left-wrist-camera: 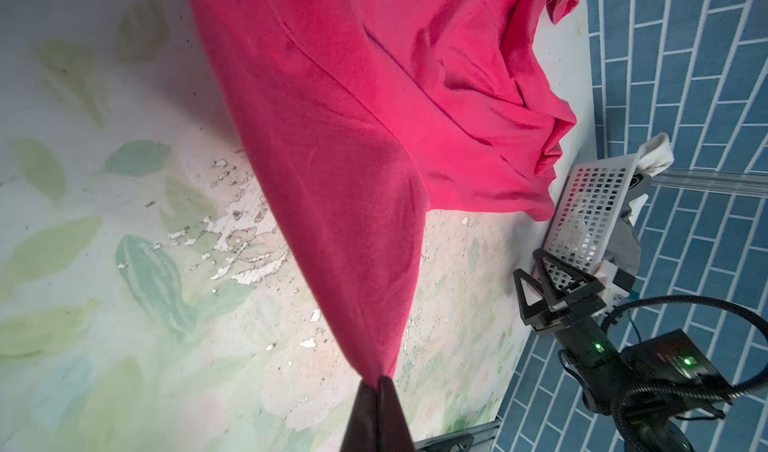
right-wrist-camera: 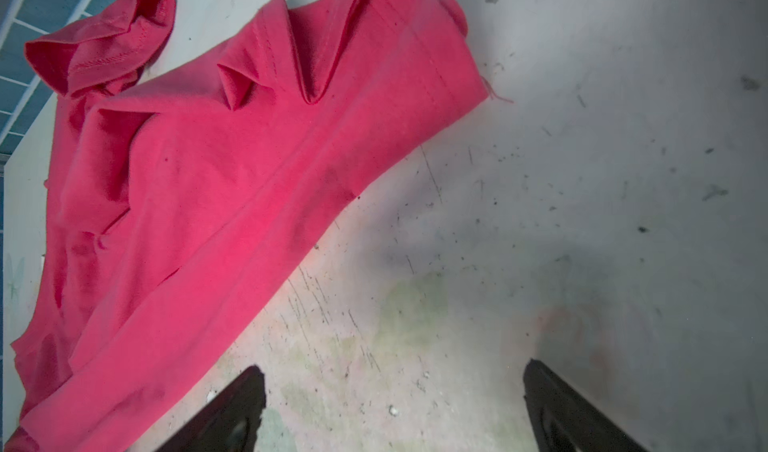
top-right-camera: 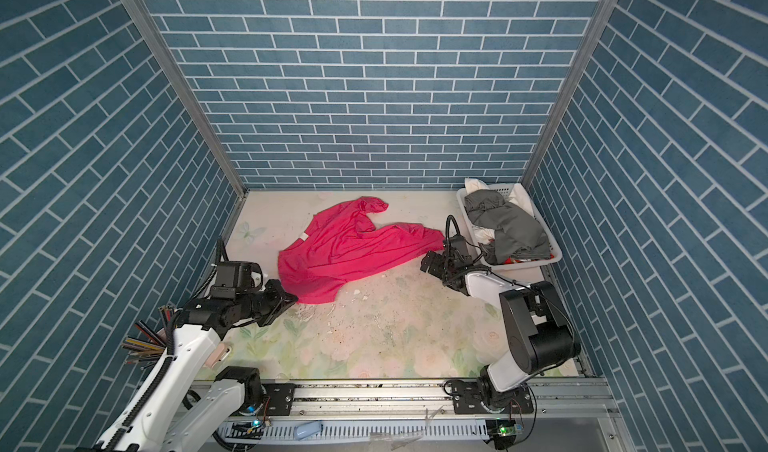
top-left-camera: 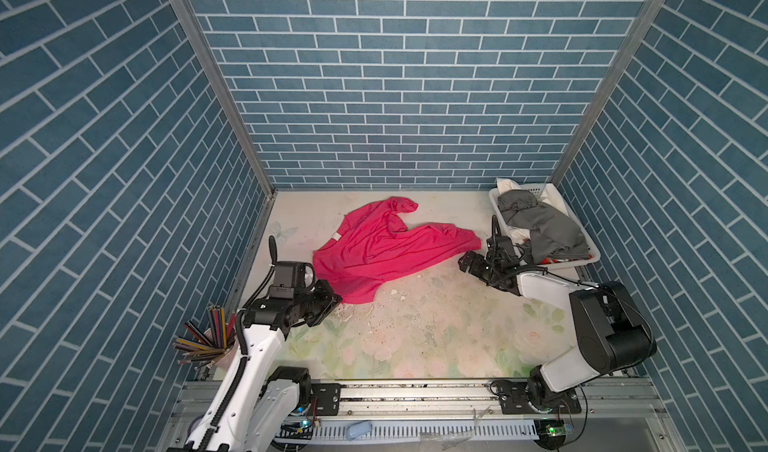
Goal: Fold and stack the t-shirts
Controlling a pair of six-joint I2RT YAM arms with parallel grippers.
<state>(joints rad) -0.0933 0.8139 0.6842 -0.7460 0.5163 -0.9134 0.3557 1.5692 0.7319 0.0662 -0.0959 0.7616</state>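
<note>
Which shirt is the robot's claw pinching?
The pink t-shirt, out on the table: the left claw is shut on its corner. The grey t-shirt lies in the basket, and no claw holds it.

Setting: robot lab test cell, not a home.

Evidence:
- 3 walls (top-left-camera: 407,75) of flat blue brick-print panel, held in bare aluminium corner posts (top-left-camera: 217,84).
- Tabletop (top-left-camera: 415,346) covered in a floral print, scuffed and flaking mid-surface.
- 2 white-and-black arms, left arm (top-left-camera: 253,346) and right arm (top-left-camera: 602,325), bolted to an aluminium rail (top-left-camera: 415,396) along the near edge.
- Slotted cable duct (top-left-camera: 415,431) and a bare circuit board (top-left-camera: 555,430) with a green light, both below the rail. Loose wiring.
- Props only: pink t-shirt (top-left-camera: 374,254), white basket (top-left-camera: 582,262) of clothes, cup of pencils (top-left-camera: 203,337).
</note>
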